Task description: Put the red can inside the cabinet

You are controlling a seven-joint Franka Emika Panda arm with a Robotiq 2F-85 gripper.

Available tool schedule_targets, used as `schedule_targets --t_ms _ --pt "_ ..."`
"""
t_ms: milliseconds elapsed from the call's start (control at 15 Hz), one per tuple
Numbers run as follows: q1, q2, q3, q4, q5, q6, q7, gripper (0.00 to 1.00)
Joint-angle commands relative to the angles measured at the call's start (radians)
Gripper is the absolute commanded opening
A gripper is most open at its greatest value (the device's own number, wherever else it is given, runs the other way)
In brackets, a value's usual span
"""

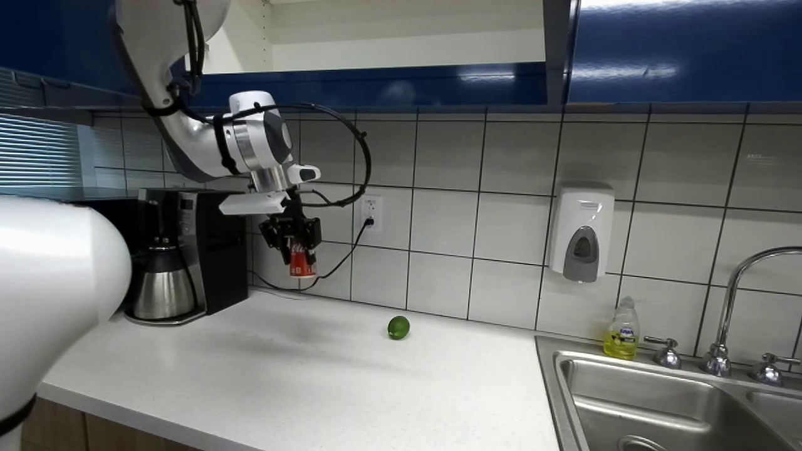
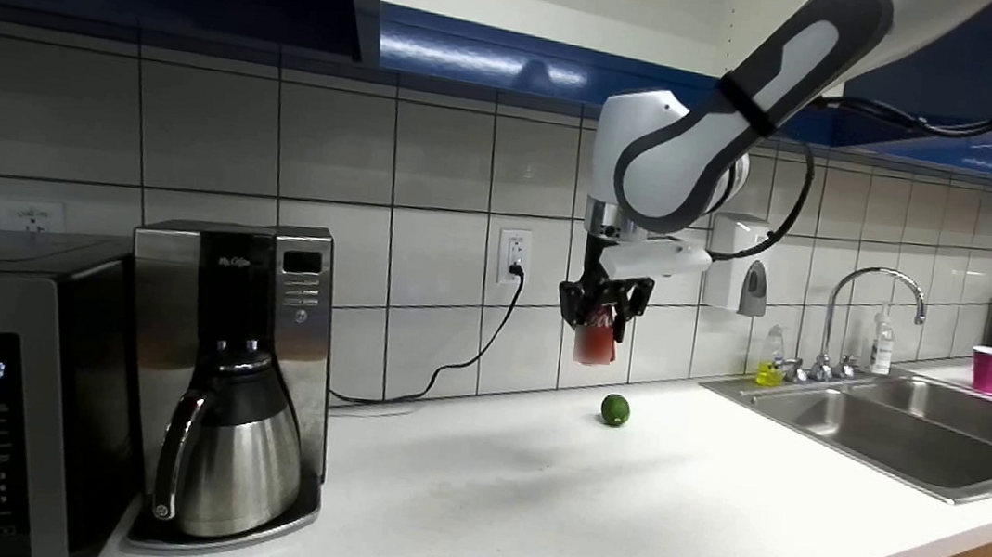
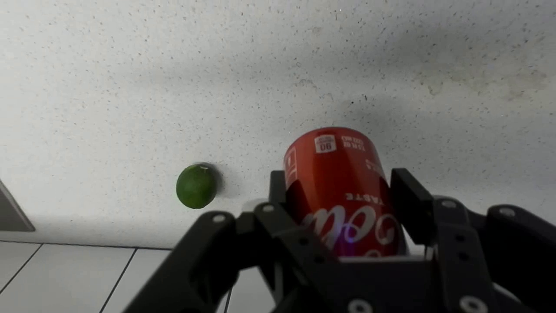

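Note:
The red can (image 1: pixel 302 265) hangs above the counter, held roughly upright; it shows in both exterior views (image 2: pixel 596 339). My gripper (image 1: pixel 302 250) is shut on its sides; the fingers also show round it in an exterior view (image 2: pixel 601 317). In the wrist view the red can (image 3: pixel 339 161) sits between the two black fingers (image 3: pixel 339 187), and its upper end is hidden by the gripper. The cabinet (image 1: pixel 376 88) is open above, with a pale interior and a blue lower edge, also in an exterior view (image 2: pixel 484 53). The gripper is below the cabinet's level.
A green lime (image 1: pixel 398 327) lies on the white counter (image 2: pixel 469 518). A coffee maker (image 2: pixel 298 293) and a microwave (image 2: pixel 55 378) stand at one end, a steel sink (image 1: pixel 557 401) at the other. A soap dispenser (image 1: pixel 583 232) and a plugged-in cord (image 2: pixel 489 343) are at the tiled wall.

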Motion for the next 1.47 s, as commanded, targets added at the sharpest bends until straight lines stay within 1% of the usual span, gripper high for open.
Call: schedule_targets --t_ms 0,200,400,467,600,733,867,1200,1400 --pt "-0.226 -0.161 0.268 -0.015 -0.040 -0.137 0.053 0.37" --pt "-0.426 -0.237 0.493 -0.028 0.022 -0.208 0.032 0.37" --pt "-0.638 -0.289 0.715 -0.031 0.125 -0.244 -0.007 0.37" --pt "-0.697 -0.306 0.775 -0.028 0.166 -0.251 -0.020 0.37" --pt "-0.776 -0.339 0.856 -0.017 0.223 -0.268 -0.032 0.37" --pt "-0.830 -0.366 0.910 0.000 0.261 -0.291 -0.045 0.37" --pt "-0.870 -0.393 0.944 0.016 0.283 -0.310 -0.050 0.37" --pt "-0.927 -0.445 0.984 0.082 0.310 -0.388 -0.059 0.37" --pt "-0.947 -0.456 0.996 0.132 0.310 -0.438 -0.064 0.37"
